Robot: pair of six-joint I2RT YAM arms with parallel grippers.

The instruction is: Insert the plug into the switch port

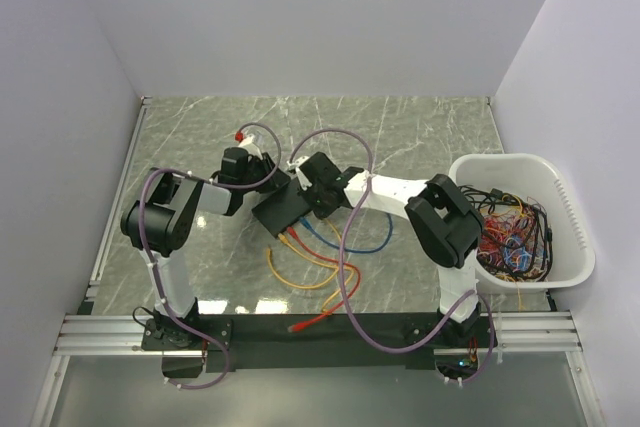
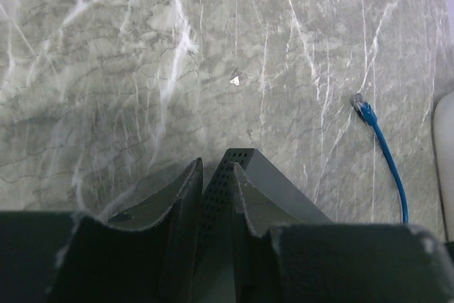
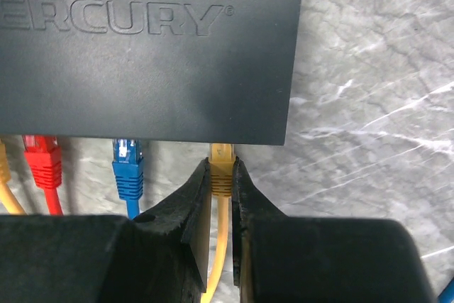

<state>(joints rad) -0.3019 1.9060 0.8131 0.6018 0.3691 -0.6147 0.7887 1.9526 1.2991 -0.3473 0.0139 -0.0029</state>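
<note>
The flat matte-black rectangular switch [image 3: 142, 62], embossed with raised lettering on its top face, lies near the middle of the grey marble-patterned table [image 2: 106, 69], between the two arms. The left gripper [image 2: 216, 168] is partly open around one corner of the box, one finger on either side of its perforated side wall. Along the socket edge sit a red plug [image 3: 42, 157], a blue plug [image 3: 128, 164] and a yellow plug [image 3: 221, 155], side by side. The right gripper [image 3: 221, 168] is pinched closed on the yellow plug's body, and the plug's nose meets the last socket by the corner of the switch; whether it is fully seated cannot be told. Its yellow cord runs back between the fingers. The blue cable's other end lies loose on the table, apart from the switch. A white plastic tub [image 1: 572, 222] filled with tangled wires stands at the right edge of the table.
</note>
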